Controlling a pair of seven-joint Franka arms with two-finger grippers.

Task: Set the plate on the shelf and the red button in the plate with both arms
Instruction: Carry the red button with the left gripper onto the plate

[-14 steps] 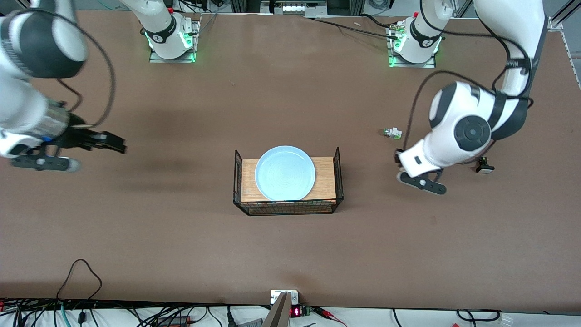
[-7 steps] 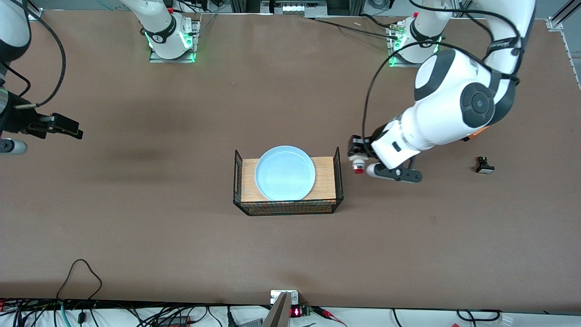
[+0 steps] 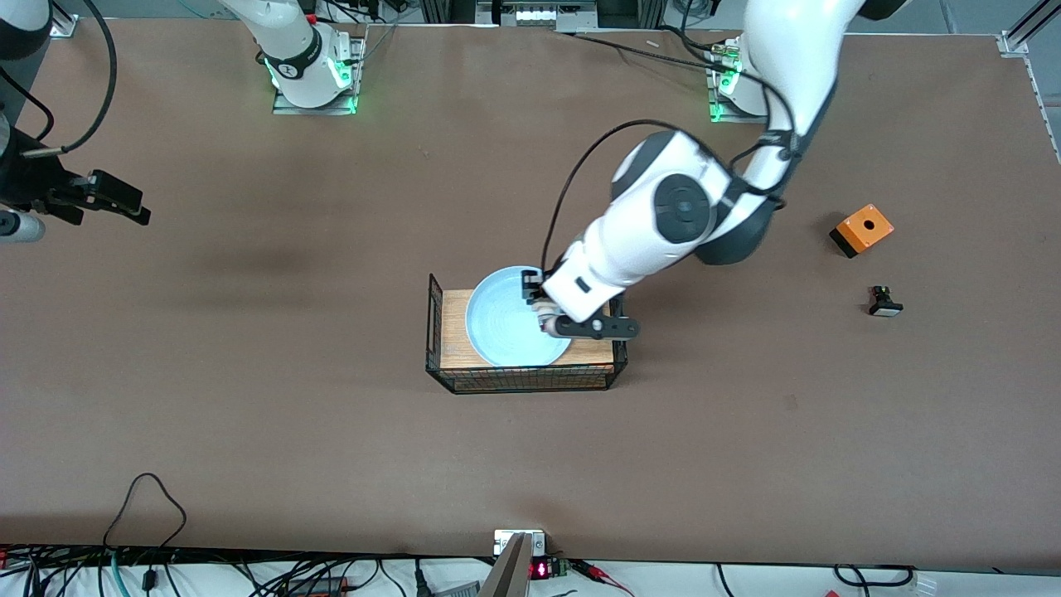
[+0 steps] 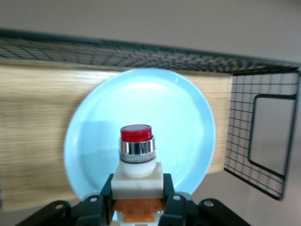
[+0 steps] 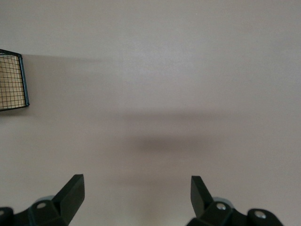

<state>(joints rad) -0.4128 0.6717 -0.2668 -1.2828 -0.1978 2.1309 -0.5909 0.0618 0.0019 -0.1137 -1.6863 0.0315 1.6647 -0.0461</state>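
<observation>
The pale light-blue plate [image 3: 506,319] lies on a wooden board in a black wire basket [image 3: 434,332] at mid-table. My left gripper [image 3: 543,312] is over the plate's side toward the left arm's end. It is shut on the red button [image 4: 136,155], gripping the white body with the red tip pointing sideways. In the front view the button is mostly hidden under the hand. My right gripper [image 3: 116,203] is open and empty over bare table at the right arm's end, and it also shows in the right wrist view [image 5: 136,188].
An orange box [image 3: 861,230] and a black part with a white cap [image 3: 884,303] lie toward the left arm's end. The basket's end walls stand above the board [image 4: 263,136]. A corner of the basket [image 5: 11,80] shows in the right wrist view. Cables run along the near table edge.
My left arm has carried the red button from over the table at the left arm's end to over the plate. My right gripper has drawn away toward the right arm's end.
</observation>
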